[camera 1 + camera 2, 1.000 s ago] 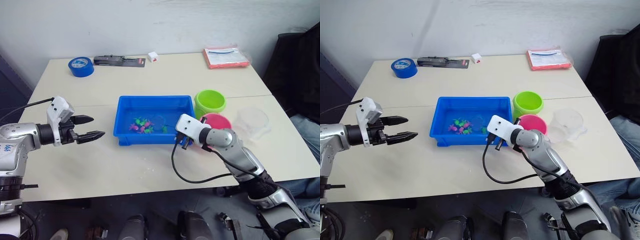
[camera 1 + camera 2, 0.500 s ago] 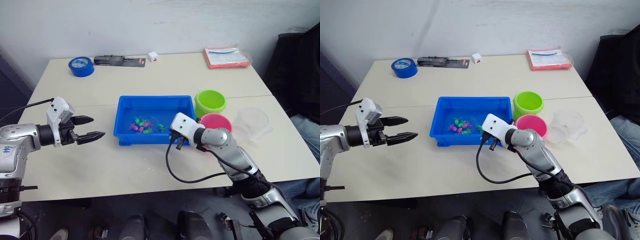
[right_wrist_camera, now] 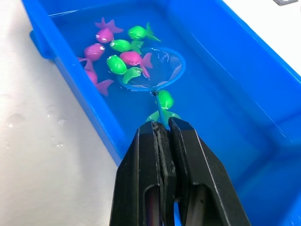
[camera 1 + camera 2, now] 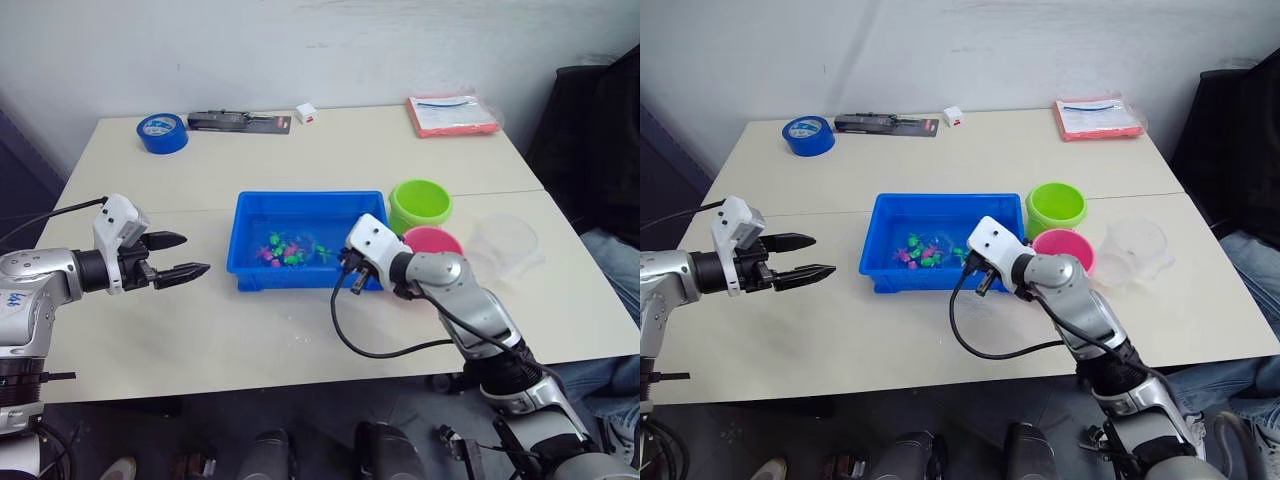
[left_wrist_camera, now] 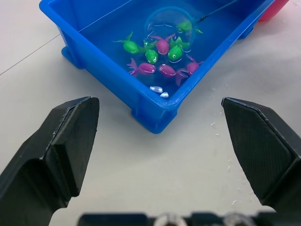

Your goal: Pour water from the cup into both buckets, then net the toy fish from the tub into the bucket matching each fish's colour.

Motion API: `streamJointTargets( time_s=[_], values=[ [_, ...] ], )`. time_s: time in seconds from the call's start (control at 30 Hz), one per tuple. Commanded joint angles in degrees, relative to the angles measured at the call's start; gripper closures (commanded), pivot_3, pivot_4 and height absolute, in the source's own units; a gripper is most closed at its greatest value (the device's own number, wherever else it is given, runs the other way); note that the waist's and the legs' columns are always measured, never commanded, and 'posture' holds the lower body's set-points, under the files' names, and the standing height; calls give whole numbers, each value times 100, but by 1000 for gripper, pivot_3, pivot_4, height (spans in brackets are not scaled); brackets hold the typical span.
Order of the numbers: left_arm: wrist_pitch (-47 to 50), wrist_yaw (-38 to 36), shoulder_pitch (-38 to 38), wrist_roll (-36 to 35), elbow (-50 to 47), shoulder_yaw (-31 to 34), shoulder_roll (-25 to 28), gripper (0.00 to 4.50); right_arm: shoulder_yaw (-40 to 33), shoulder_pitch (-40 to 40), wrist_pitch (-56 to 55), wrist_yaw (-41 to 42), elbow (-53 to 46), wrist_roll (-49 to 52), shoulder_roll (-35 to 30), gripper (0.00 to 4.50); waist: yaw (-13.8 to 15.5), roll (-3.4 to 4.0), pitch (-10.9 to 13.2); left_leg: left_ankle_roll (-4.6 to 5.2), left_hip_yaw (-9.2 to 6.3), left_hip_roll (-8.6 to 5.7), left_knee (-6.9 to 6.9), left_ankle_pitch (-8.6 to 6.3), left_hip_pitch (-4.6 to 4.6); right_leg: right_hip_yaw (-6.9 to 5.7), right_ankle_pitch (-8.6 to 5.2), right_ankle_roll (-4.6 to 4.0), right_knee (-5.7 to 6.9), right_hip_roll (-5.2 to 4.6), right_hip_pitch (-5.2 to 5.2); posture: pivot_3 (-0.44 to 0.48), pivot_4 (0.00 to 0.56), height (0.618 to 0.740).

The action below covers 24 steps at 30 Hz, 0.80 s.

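The blue tub [image 4: 244, 266] sits mid-table with pink and green toy fish [image 3: 103, 36] bunched in its water. My right gripper [image 3: 162, 125] is shut on the net's thin handle over the tub's front right corner. The net [image 3: 156, 69] has its blue ring in the water, against the fish cluster. A pink fish [image 3: 133, 58] lies at the ring's rim and a green fish [image 3: 164, 99] beside the handle. The green bucket [image 4: 420, 203] and pink bucket [image 4: 438, 241] stand right of the tub. The clear cup [image 4: 505, 243] is further right. My left gripper [image 4: 185, 255] hangs open left of the tub.
A blue tape roll [image 4: 161, 133], a packaged black tool [image 4: 238, 122], a small white box [image 4: 306, 113] and a red packet [image 4: 451, 114] lie along the table's far edge. Water drops [image 5: 217, 126] dot the table by the tub. A person's leg [image 4: 612, 262] is at the right.
My right gripper moved slightly left along the tub's front, sweeping the net from the tub's right part into the fish cluster. The left arm stayed still.
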Motion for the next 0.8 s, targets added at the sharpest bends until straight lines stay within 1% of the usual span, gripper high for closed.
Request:
streamJointTargets(
  time_s=[0.03,0.23,0.3,0.43,0.63,0.8],
  values=[
    [-67,3,-26,-89,-79,143,7,18,0,-125,-172,-87,-149,-44,-13,3718,-1,0,0,0,0,0,0,0,0,0,0,0,0,0,0,0,150,737],
    [-69,12,-16,-86,-93,141,1,18,475,-57,-1046,-185,105,-665,-460,3718,2,0,0,-1,2,-3,-2,-1,-2,1,0,0,1,-1,-7,0,150,737],
    [-68,15,-16,-86,-96,139,-1,18,528,-88,-1262,-237,216,-804,-508,3718,0,0,0,-1,4,-3,-2,0,-2,1,0,0,0,0,-7,0,150,737],
    [-75,28,-12,-85,-106,134,-15,18,452,-283,-1714,-609,600,-1155,-466,3718,-20,0,0,-5,5,-2,-4,2,-2,0,0,0,1,1,-8,0,150,737],
    [-80,47,-28,-84,-108,110,-37,18,227,-361,-1783,-714,686,-1068,-263,3718,-61,-1,0,-8,2,-1,-5,4,-2,-2,0,0,2,2,-8,0,150,737],
    [-83,53,-45,-75,-102,97,-61,18,242,-299,-1692,-520,593,-1040,-221,3718,-105,-1,0,-8,1,-2,-4,5,-2,-2,0,0,4,2,-6,0,150,737]
  ],
)
